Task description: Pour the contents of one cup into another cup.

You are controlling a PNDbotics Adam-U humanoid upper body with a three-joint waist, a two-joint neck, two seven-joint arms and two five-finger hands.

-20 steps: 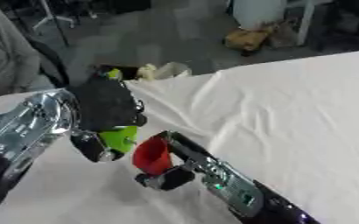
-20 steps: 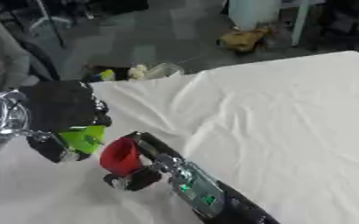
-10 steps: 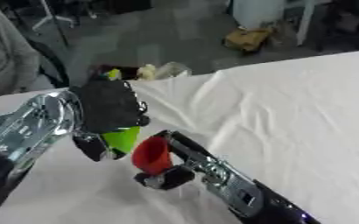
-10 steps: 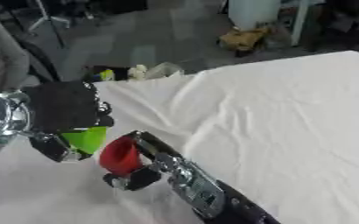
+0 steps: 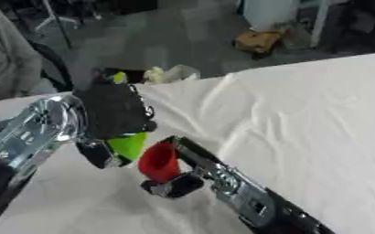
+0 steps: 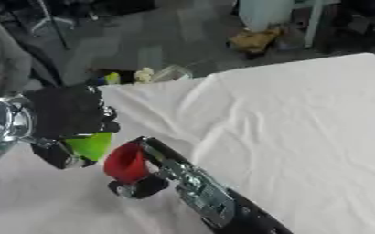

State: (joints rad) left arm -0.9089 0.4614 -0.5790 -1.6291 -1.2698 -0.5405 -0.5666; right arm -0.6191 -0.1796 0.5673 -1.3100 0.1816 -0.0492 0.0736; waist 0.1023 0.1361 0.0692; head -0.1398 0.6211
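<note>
My left hand (image 5: 117, 116) comes in from the left with its fingers curled round a bright green cup (image 5: 129, 145), which hangs below the hand over the white cloth. Just to its right my right hand (image 5: 181, 176) is shut on a red cup (image 5: 158, 161). The red cup lies tilted, its mouth towards the green cup and nearly touching it. What is inside the green cup is hidden.
A white cloth (image 5: 302, 109) with folds covers the table (image 6: 318, 114). At the table's far left edge lie a small yellow-green thing (image 5: 119, 77) and a pale crumpled thing (image 5: 168, 73). Grey floor with a brown box (image 5: 259, 41) lies beyond.
Both hands and their cups stay almost in place. The green cup has tipped slightly.
</note>
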